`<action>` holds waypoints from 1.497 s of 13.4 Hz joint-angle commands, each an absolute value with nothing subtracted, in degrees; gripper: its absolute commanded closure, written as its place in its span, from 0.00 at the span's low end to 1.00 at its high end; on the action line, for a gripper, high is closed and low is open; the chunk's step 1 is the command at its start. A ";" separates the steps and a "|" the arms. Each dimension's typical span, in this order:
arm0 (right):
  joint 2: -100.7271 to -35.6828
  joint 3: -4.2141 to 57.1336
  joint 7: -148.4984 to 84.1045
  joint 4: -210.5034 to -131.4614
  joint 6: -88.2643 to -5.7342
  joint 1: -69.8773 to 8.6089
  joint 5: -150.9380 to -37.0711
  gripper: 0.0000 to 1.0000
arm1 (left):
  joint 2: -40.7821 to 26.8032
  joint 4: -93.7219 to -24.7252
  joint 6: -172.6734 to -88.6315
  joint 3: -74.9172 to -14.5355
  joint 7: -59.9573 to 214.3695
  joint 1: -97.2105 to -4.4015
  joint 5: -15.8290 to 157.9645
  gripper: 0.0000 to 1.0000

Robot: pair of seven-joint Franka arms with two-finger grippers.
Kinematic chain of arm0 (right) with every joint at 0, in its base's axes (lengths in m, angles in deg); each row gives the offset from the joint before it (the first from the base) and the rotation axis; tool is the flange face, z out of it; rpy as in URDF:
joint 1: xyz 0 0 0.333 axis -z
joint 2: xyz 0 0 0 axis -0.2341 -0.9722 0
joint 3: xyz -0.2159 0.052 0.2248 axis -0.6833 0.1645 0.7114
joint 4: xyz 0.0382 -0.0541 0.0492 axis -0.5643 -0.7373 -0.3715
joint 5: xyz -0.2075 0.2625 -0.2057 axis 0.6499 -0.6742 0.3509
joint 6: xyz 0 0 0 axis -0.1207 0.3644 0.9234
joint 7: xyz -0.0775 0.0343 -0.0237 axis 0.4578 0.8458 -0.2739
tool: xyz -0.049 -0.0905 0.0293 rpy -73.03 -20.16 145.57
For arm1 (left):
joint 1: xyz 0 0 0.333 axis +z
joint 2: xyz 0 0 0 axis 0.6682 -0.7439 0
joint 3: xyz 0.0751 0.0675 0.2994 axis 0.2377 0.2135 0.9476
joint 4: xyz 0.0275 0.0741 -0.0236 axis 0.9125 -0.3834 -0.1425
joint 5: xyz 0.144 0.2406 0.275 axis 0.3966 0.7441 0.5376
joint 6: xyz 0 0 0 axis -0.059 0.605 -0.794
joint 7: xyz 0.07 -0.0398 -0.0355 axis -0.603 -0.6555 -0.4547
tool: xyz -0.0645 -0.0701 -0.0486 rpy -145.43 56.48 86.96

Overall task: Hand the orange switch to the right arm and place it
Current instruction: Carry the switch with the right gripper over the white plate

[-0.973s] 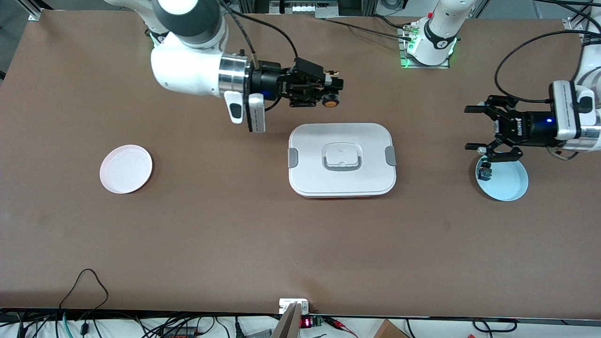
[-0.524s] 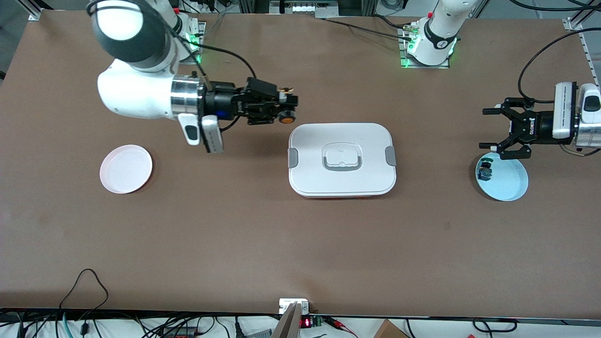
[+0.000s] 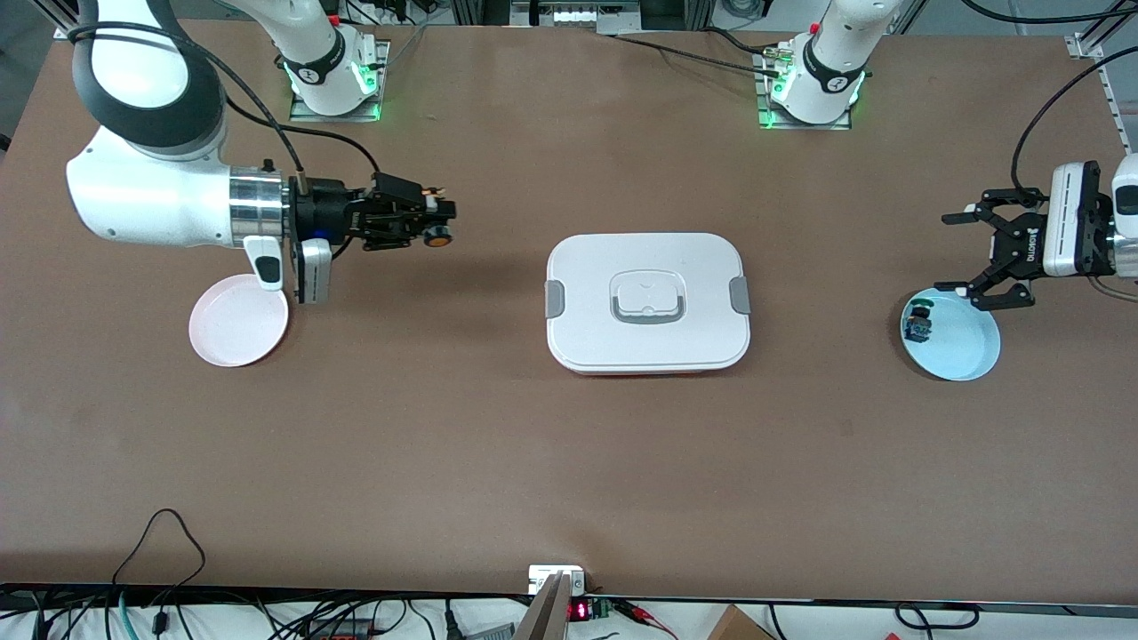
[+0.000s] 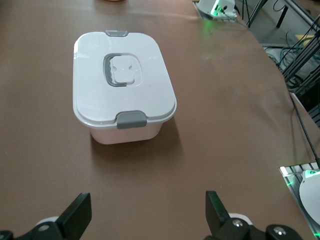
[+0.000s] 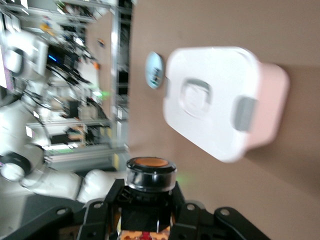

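1. The right tool (image 3: 436,224) pinches the orange switch (image 3: 436,236) above the surface (image 3: 498,444), near the pink plate (image 3: 238,320).
2. The left tool (image 3: 965,253) hangs spread over the blue plate (image 3: 965,342).

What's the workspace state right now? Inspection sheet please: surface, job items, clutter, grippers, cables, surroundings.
Surface: brown table, flat, no spills seen.
Job items: orange switch gripped in the right gripper, up in the air over bare table between the pink plate and the lidded white box; not yet placed.
Clutter: blue plate at the left arm's end, holding a small switch with green cap.
Grippers: right gripper shut on the orange switch; left gripper open, empty, over the blue plate's edge.
Cables: black cables run along both arms; a loose black loop lies at the table edge nearest the camera.
Surroundings: both bases show green lights; electronics along the near edge.
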State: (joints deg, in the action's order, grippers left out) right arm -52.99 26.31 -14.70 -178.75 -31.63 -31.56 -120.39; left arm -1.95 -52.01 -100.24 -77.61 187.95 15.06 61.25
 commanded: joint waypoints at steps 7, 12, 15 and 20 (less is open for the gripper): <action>-50.89 27.07 -13.76 -180.06 -24.90 -25.32 -88.92 1.00 | 2.25 -38.24 -98.57 -47.01 173.98 -17.99 74.09 0.00; -52.03 27.07 -5.25 -180.51 -24.45 -22.33 -72.24 1.00 | 15.01 -46.78 -110.24 -41.34 145.75 -24.26 74.79 0.00; -52.48 27.43 1.51 -182.08 -27.08 -22.24 -60.16 1.00 | 18.63 -49.41 -116.22 -36.35 142.72 -29.08 77.41 0.00; -52.56 27.43 14.26 -189.37 -40.59 -18.02 -52.88 1.00 | 19.42 -50.30 -113.00 -33.61 132.91 -31.03 76.90 0.00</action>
